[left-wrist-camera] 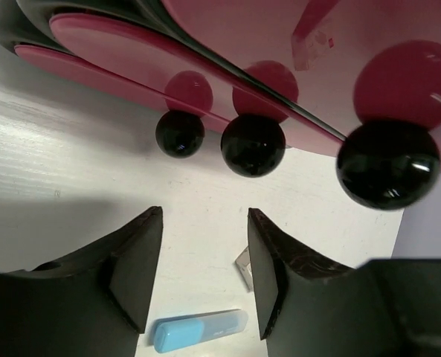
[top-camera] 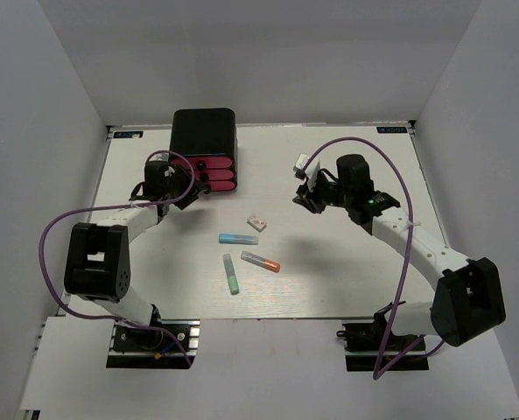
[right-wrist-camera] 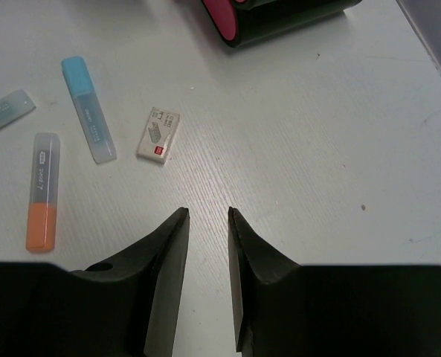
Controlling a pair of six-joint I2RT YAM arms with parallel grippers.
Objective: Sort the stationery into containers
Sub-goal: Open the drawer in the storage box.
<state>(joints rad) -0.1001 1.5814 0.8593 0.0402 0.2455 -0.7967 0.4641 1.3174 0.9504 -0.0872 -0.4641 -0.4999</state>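
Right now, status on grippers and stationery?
Left gripper open, empty, at the drawer knobs. Right gripper slightly open, empty. Light blue marker, green marker, orange-tipped marker, white block loose on table. Nothing blocking them.

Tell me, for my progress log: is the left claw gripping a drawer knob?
No, the left claw stands open over bare table, short of the black knobs.

desk (top-camera: 347, 271): white top, and my wrist views show a fine brushed grain on it.
back wall (top-camera: 268, 52): plain pale grey, meeting the desk's far edge.
left wall (top-camera: 31, 131): the same grey panel, closing in that side.
right wall (top-camera: 495, 96): matching grey panel.
corner labels (top-camera: 128, 135): small blue tags at both far corners; i can't read them.
light: soft and even, with only faint shadows on the desk.
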